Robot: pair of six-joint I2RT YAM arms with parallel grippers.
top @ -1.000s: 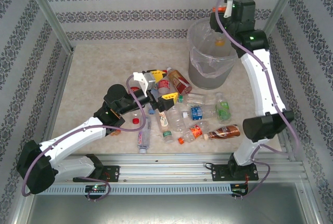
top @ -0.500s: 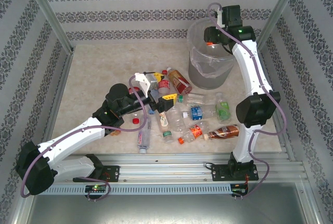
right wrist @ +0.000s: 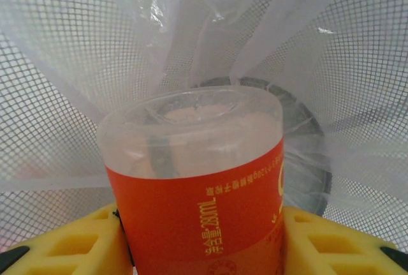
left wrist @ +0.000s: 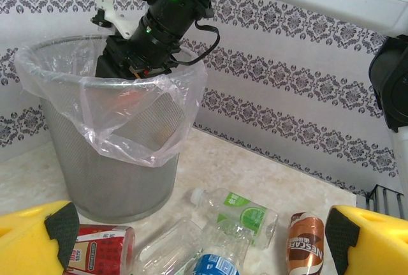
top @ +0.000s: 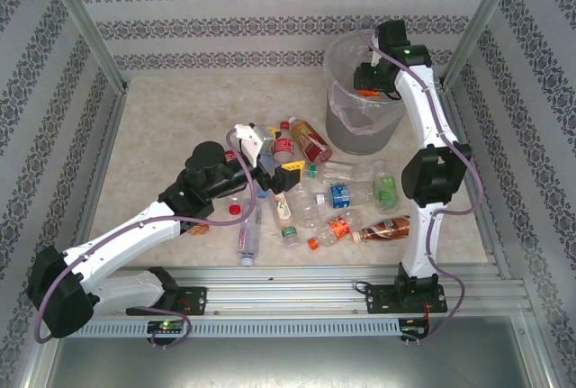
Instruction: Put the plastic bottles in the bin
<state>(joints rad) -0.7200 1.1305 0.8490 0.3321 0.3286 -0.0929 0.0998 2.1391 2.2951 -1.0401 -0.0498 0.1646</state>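
At the bin's mouth, right gripper (top: 371, 79): clenched on a clear plastic bottle with an orange label (right wrist: 204, 214). Its yellow fingers (right wrist: 57, 246) press on either side of the label.
Held bottle: it is lowered inside the rim with its clear base pointing down at the bin's dark round floor.
Bin: a tall round grey mesh wastebasket (top: 360, 131) stands upright at the far right of the beige speckled table (top: 162, 136). A clear bag liner (left wrist: 137, 138) is folded loosely over its rim.
Left gripper (top: 279, 148): spread wide, with nothing between its yellow pads (left wrist: 35, 240). It hangs over the left end of the bottle heap and faces the bin.
Bottles on the table: they lie scattered just in front of the bin, all on their sides as far as can be seen.
Nearest the bin: a red-labelled bottle (top: 310, 140), close to the bin's foot.
Further right: a green-labelled clear bottle (left wrist: 239, 208) and a brown coffee bottle (left wrist: 304, 240).
Middle of the heap: a blue-labelled bottle (top: 339, 195) with a small orange-labelled bottle (top: 337, 229) near it.
Near edge: a slim clear bottle (top: 247, 237) lies with a red-capped bottle just beside it.
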